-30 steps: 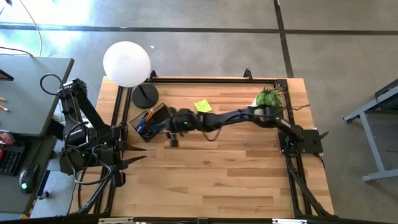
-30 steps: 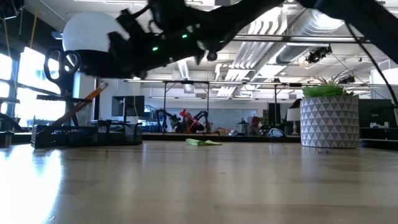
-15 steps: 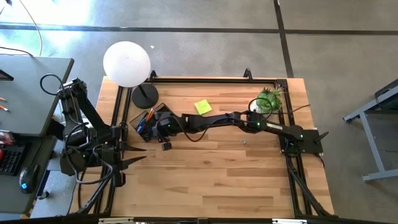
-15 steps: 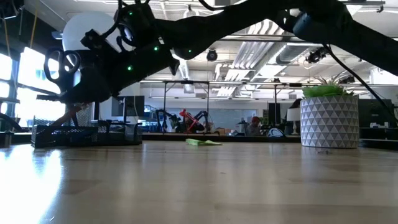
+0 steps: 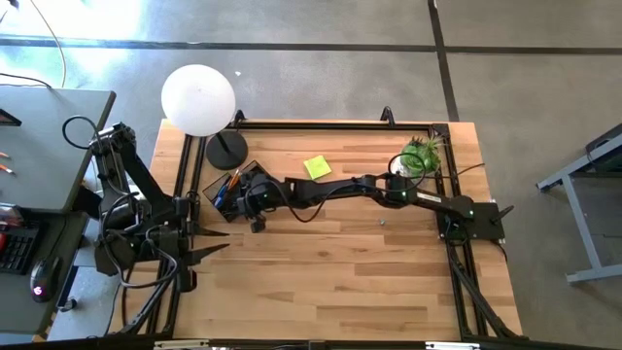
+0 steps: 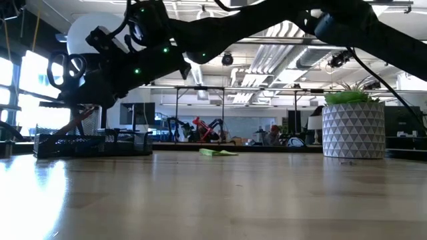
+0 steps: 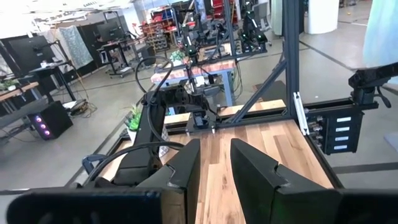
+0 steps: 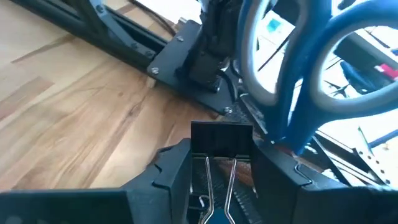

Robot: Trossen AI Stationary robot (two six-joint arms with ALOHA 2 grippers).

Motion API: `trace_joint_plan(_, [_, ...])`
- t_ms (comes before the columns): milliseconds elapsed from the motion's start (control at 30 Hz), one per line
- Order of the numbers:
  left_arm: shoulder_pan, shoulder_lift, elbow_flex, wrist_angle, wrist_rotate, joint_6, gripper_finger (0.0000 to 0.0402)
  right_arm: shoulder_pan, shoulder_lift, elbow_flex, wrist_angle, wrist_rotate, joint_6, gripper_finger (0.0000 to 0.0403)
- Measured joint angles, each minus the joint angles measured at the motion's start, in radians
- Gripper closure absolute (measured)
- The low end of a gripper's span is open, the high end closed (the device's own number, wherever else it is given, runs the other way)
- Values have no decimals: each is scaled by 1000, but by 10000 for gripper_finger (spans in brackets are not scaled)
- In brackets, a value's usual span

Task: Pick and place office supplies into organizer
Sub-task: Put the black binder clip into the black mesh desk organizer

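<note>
The black organizer (image 5: pixel 231 187) stands at the table's left, by the lamp base. It holds blue-handled scissors (image 8: pixel 311 74) upright, handles up (image 6: pixel 64 69), and orange pencils (image 5: pixel 231 181). My right gripper (image 8: pixel 221 155) reaches across the table to the organizer's right side (image 5: pixel 248 199), shut on a black binder clip (image 8: pixel 221 138) close to the scissors' handles. A yellow sticky-note pad (image 5: pixel 317 166) lies flat on the wood. My left gripper (image 7: pixel 214 168) waits at the table's left edge (image 5: pixel 212 242), open with nothing between its fingers. My right gripper pinches the binder clip between its two fingers, which meet the black body's two ends (image 8: pixel 194 146). The silver wire handles (image 8: pixel 217 180) run back between the fingers toward the wrist. The fingers come from the table's right, slanting slightly down. The clip is clear of the table.
A white globe lamp (image 5: pixel 198 99) on a round black base (image 5: pixel 225 149) stands just behind the organizer. A potted green plant (image 5: pixel 420 156) sits at the far right. A black frame rail (image 8: pixel 124 37) runs along the table's left edge. Bare wood fills the table's near half.
My right gripper has moved toward the table's left edge and slightly down, up to the organizer, carrying the binder clip and rolling about its own axis. Most of the move came early; it has nearly stopped now.
</note>
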Motion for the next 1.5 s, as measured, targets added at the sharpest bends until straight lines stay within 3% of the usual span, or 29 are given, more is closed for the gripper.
trace_joint_plan(467, [0,0,0,1,-36,59,323,2,82,-1,146,18,-11,268])
trace_joint_plan(700, [0,0,0,36,-36,180,323,2,80,-2,132,109,-3,268])
trace_joint_plan(1100, [0,-1,0,116,35,328,323,-3,80,-1,106,107,63,266])
trace_joint_plan(1500, [0,-1,0,116,35,338,323,6,80,-1,76,73,91,193])
